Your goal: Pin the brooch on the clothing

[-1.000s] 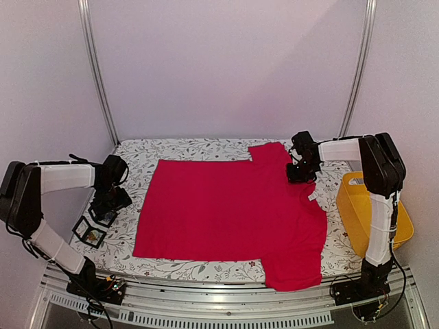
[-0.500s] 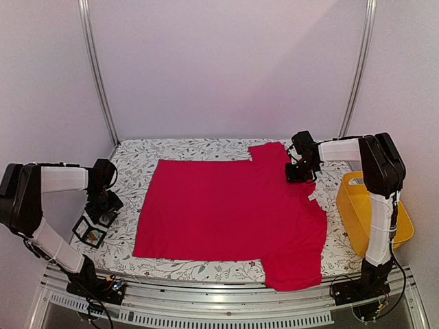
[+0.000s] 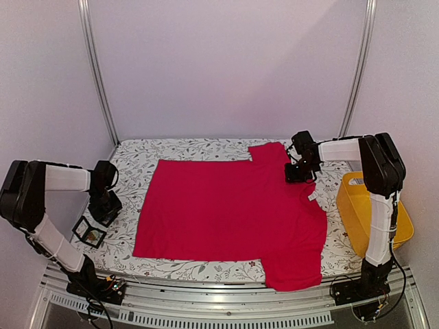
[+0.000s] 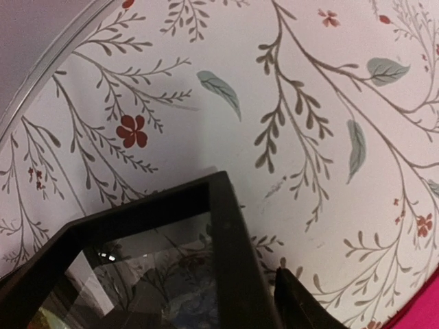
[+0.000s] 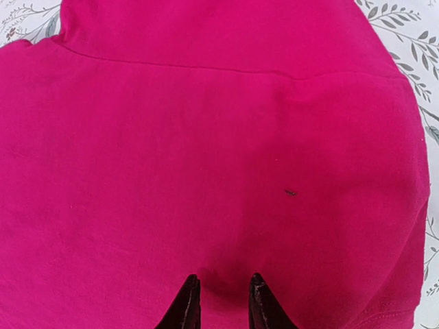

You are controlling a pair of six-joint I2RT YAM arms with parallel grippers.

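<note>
The floral tablecloth [image 3: 199, 147] is covering the table, and the red T-shirt [image 3: 226, 205] is lying spread flat across its middle, one sleeve pointing toward the far side and the other reaching the near edge. The right arm [image 3: 343, 148] is stretching in over the T-shirt's far right corner, while the left arm [image 3: 65, 179] is bending down off the T-shirt's left side, well clear of the fabric. A yellow bin [image 3: 353, 212] is sitting just past the T-shirt's right side.

A black-framed box [image 3: 89, 233] with a glass lid is lying to the left of the T-shirt, and what is under its glass is showing too unclearly to name. The right gripper [image 5: 221, 301] is pressing down by the T-shirt's far sleeve, its fingers a little apart over the flat red cloth. The left gripper [image 3: 104, 204] is hanging at the box's frame [image 4: 233, 260]; only one fingertip is showing, so I cannot tell how its fingers are standing. A white label [image 3: 311, 196] is lying at the T-shirt's neck on its right side, and a tiny dark speck [image 5: 290, 192] is sitting on the cloth just beyond the right fingers.
</note>
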